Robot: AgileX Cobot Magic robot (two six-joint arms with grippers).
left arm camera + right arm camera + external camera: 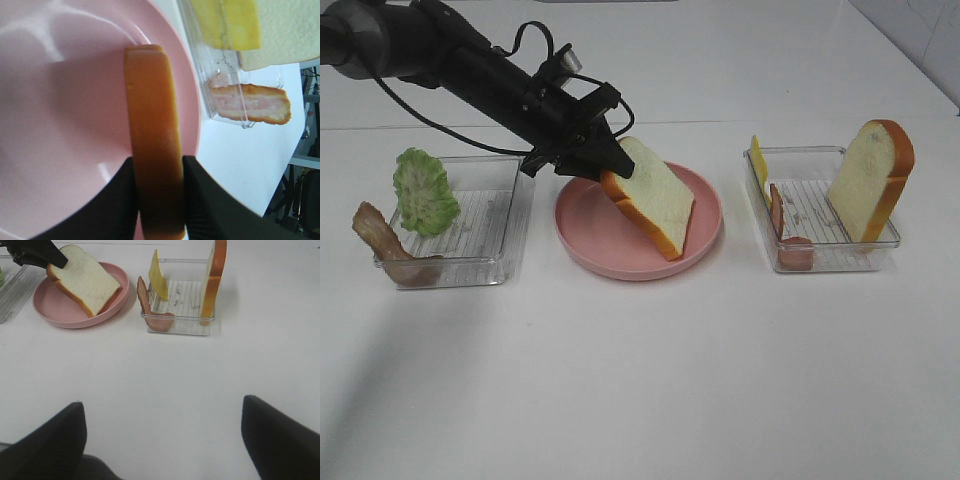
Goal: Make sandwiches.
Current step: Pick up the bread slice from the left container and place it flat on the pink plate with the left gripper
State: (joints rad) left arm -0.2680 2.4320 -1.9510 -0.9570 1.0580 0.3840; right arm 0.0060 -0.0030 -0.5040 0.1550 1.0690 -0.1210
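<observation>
1. The left gripper (612, 163) was clamped on the upper end of a white bread slice (655, 200) with a smooth orange-brown crust. The slice tilted down, its low end at the glossy round pink plate (588, 240).
2. The left tray (505, 215), clear ribbed plastic, held ruffled green lettuce (423, 192) and a wavy brown bacon strip (380, 240) hanging over its rim.
3. The right tray (812, 212), of the same plastic, held a second bread slice (870, 180) standing upright, a yellow cheese slice (758, 160) and another bacon strip (790, 245).
4. The right gripper (162, 436) hung over the white table (650, 380), fingers wide apart.
</observation>
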